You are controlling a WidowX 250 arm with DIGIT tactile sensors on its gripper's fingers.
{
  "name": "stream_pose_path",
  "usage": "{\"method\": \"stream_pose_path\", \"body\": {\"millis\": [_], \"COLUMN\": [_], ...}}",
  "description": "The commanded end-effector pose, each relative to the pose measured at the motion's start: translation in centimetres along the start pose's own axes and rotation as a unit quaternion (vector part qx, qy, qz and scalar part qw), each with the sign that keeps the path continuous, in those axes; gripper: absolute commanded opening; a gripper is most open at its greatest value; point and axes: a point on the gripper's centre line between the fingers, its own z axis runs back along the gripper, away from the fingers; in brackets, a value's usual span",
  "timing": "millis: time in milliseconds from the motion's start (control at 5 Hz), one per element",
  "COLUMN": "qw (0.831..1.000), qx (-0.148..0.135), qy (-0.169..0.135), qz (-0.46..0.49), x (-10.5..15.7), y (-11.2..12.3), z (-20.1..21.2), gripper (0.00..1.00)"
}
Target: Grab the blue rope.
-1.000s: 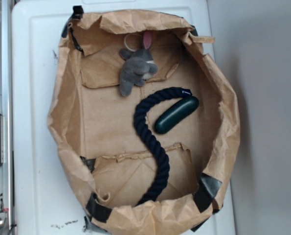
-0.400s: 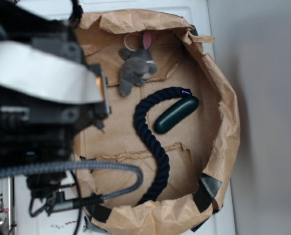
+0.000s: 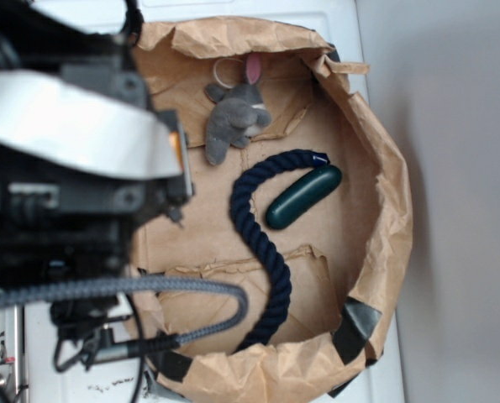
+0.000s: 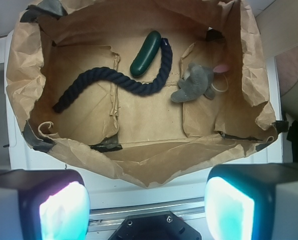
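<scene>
The blue rope [image 3: 259, 238] is thick, dark navy and twisted. It lies in an S-curve on the floor of an open brown paper bag [image 3: 394, 210]. In the wrist view the rope [image 4: 113, 80] runs from the bag's left part to the far middle. My gripper [image 4: 146, 212] is open and empty, with its glowing pads [image 4: 63, 210] wide apart. It hangs above the white surface outside the bag's near rim [image 4: 138, 170], well away from the rope. My arm [image 3: 73, 168] covers the left of the exterior view.
A dark green capsule [image 3: 302, 196] lies against the rope's upper end and also shows in the wrist view [image 4: 145, 53]. A grey plush bunny [image 3: 237, 117] lies at the bag's far end. The arm's grey cable [image 3: 191, 290] crosses the bag's lower left.
One second ago the arm was out of the exterior view. It has come in from the left and now covers that side, edging slightly right since. The rope has not moved.
</scene>
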Motion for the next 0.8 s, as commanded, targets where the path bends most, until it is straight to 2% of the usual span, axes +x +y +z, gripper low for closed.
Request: {"method": "stream_pose_path", "body": {"millis": [0, 200, 400, 600], "qw": [0.996, 0.980, 0.960, 0.965], "qx": [0.001, -0.013, 0.005, -0.008], "qy": [-0.047, -0.035, -0.013, 0.008], "qz": [-0.078, -0.193, -0.278, -0.262], "x": [4.5, 5.0, 7.5, 10.8], "y": [-0.2, -0.8, -0.8, 0.5], "z": [-0.9, -2.8, -6.5, -8.4], "gripper": [1.00, 1.00, 1.00, 1.00]}}
